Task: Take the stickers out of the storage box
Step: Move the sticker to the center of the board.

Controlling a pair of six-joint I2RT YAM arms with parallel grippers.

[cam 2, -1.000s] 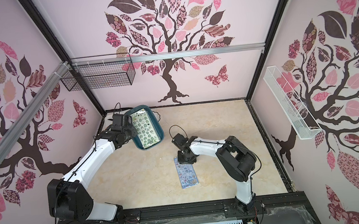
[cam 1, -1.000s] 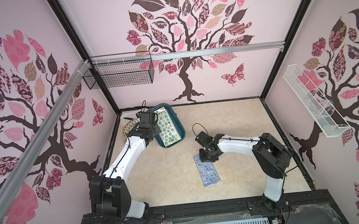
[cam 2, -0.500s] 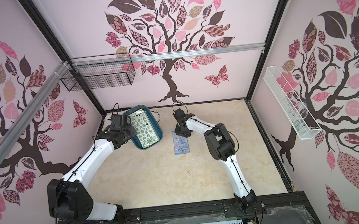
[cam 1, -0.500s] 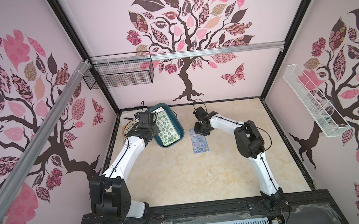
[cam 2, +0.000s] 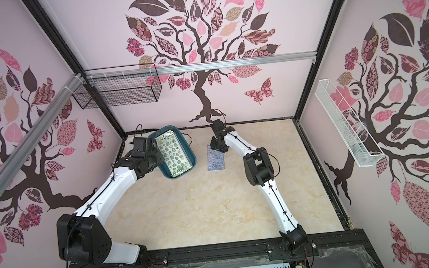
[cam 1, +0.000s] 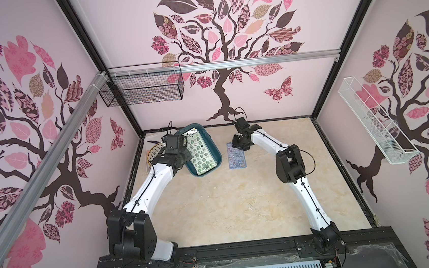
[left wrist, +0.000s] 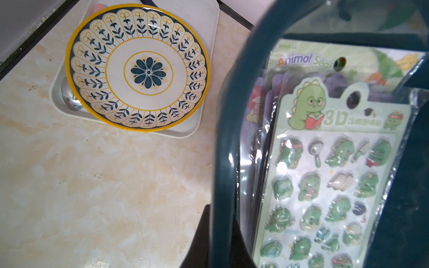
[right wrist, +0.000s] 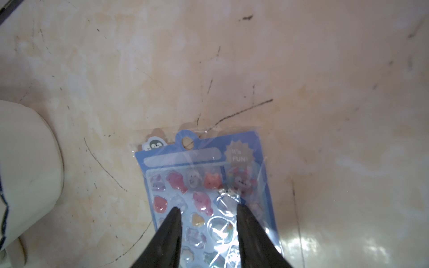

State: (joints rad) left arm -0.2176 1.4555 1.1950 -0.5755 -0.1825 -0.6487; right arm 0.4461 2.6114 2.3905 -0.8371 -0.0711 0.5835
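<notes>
One blue sticker sheet [cam 1: 237, 159] lies flat on the beige marbled worktop [cam 1: 241, 211]. It is outside the storage box [cam 1: 215, 147] and near the box's long wall, on the side toward the right arm. The right pincer [cam 1: 239, 145] hangs over the end of that sheet nearer the back wall. The right wrist view shows this pincer released. Its two black fingers [right wrist: 167, 232] stand apart above puffy pink, white and orange figures. The sheet, in a clear sleeve headed with a penguin and "It's FUN!", lies under the fingers, not between them. Whether the tips touch the sleeve cannot be told.

The dark teal storage box sits near the back left corner of the worktop, turned at an angle to the walls. The left pincer [cam 1: 184, 156] is clenched on the box's long wall on the side toward the left arm. In the left wrist view one dark finger stands outside the rim and one inside.

More stickers are in the box. A green dinosaur sheet [left wrist: 329, 185] marked "3D" lies on top and covers most of the tub. Purple sheets [left wrist: 278, 81] and an "Animal Seal" sheet [left wrist: 301, 59] show from beneath its head end. In both top views only the green sheet can be made out.

Beside the box, toward the left wall, a patterned bowl [left wrist: 139, 67] with a yellow rim and dark blue leaves rests in a white tray [left wrist: 210, 20]. A shiny metal object [left wrist: 69, 98] shows under the bowl's edge.
</notes>
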